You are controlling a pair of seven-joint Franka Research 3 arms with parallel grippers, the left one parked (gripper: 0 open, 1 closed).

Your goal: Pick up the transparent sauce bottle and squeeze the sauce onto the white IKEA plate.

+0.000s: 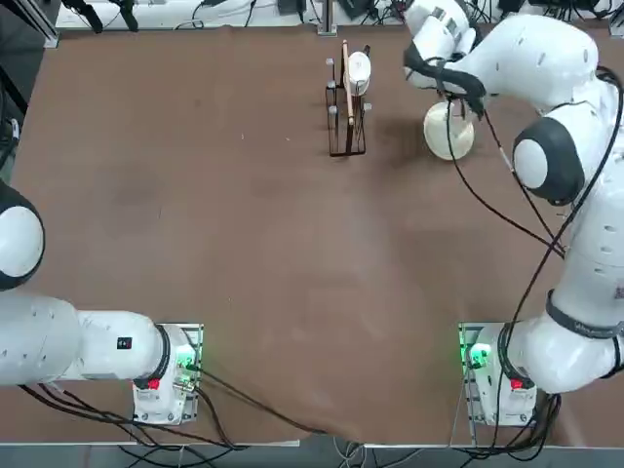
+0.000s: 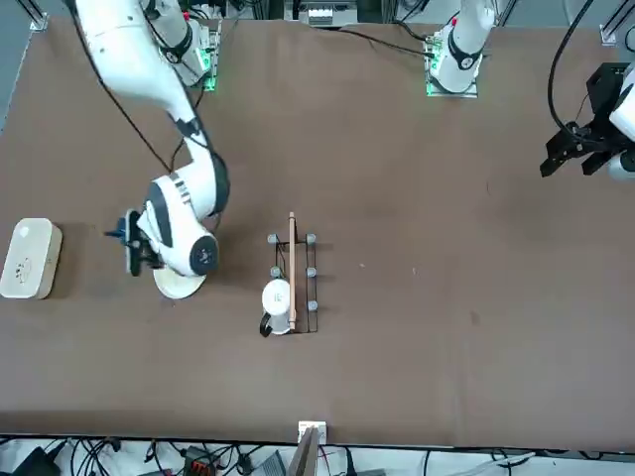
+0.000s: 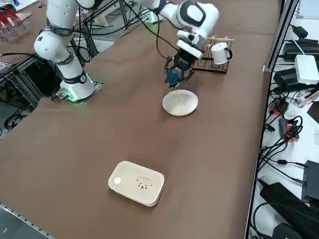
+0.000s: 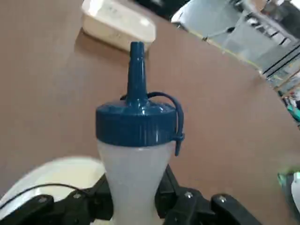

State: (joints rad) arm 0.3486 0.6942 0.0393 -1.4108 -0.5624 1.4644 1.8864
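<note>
Here, sauce bottle (image 4: 136, 154) clamped in right pincer (image 4: 136, 206)

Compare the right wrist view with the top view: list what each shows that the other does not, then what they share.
Only the right wrist view shows the transparent sauce bottle with its blue nozzle cap, clamped in the right gripper, and the white box beyond it. Only the top view shows the black wire rack holding a small white mug, and both arm bases. Both show the white IKEA plate and the brown table.

Even, bright overhead light falls on the brown worktop (image 1: 244, 244), with soft, short shadows. The wrist view is slightly blurred at its edges, the box (image 4: 118, 24) behind the bottle (image 4: 136, 140) out of focus.
</note>
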